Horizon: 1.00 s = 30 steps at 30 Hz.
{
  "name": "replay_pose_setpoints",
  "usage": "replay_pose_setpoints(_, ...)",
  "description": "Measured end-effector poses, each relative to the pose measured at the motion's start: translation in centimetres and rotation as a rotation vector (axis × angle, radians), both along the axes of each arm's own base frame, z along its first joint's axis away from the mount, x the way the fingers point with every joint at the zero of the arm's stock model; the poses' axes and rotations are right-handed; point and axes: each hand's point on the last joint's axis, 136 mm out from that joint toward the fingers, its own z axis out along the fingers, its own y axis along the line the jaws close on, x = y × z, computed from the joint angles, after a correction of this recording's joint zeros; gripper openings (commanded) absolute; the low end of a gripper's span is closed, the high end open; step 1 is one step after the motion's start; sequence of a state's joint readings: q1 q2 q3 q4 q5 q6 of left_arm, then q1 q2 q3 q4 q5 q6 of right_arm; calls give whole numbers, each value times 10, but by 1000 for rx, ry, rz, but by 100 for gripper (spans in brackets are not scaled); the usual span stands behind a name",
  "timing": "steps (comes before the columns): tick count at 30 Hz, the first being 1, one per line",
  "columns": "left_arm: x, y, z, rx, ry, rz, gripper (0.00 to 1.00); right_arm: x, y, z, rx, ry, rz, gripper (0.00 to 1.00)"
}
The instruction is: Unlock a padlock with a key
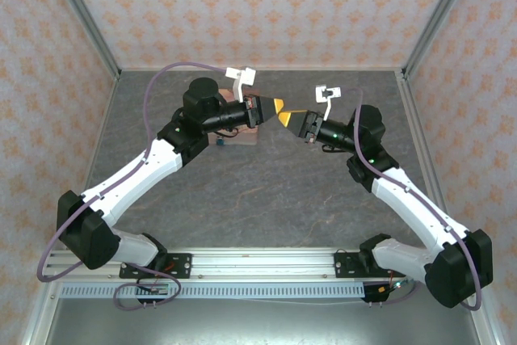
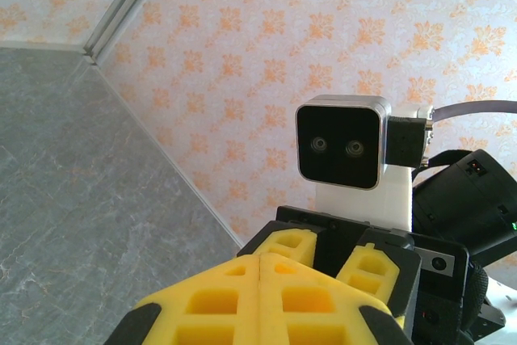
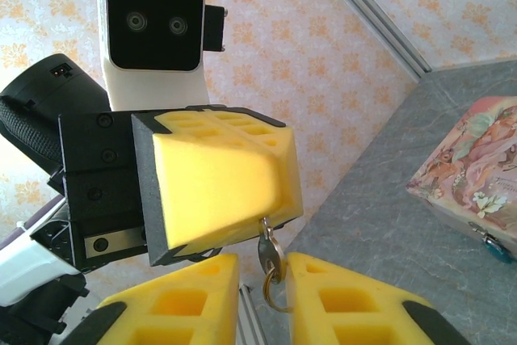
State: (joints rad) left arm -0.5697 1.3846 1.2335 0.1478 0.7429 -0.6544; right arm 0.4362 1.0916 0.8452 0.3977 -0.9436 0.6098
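Within right gripper (image 3: 265, 268) gap: key (image 3: 270, 258) pinched by left gripper (image 3: 246, 187).

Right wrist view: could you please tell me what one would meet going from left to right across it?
The other arm's camera → key, hanging from the shut left pincer → pink box.

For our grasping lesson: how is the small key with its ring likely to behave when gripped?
The key, thin bare metal pinched by the left gripper, is probably stiff and slippery, so it may pivot. Its loose ring likely dangles and swings.
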Motion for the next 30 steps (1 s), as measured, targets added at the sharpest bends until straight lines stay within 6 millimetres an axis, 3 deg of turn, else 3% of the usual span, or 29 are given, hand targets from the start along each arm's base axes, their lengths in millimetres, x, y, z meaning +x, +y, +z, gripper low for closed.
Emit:
replay_pose_setpoints(10,0,0,1,-1,-2,0,0,2,0,-2,-1,10,-5,9)
replay_pose_setpoints(18,0,0,1,-1,-2,0,0,3,0,-2,2,15,-11,19)
replay_pose_setpoints(30,0,0,0,-1,-2,1,0,8,2,-4,10,31,-10,20)
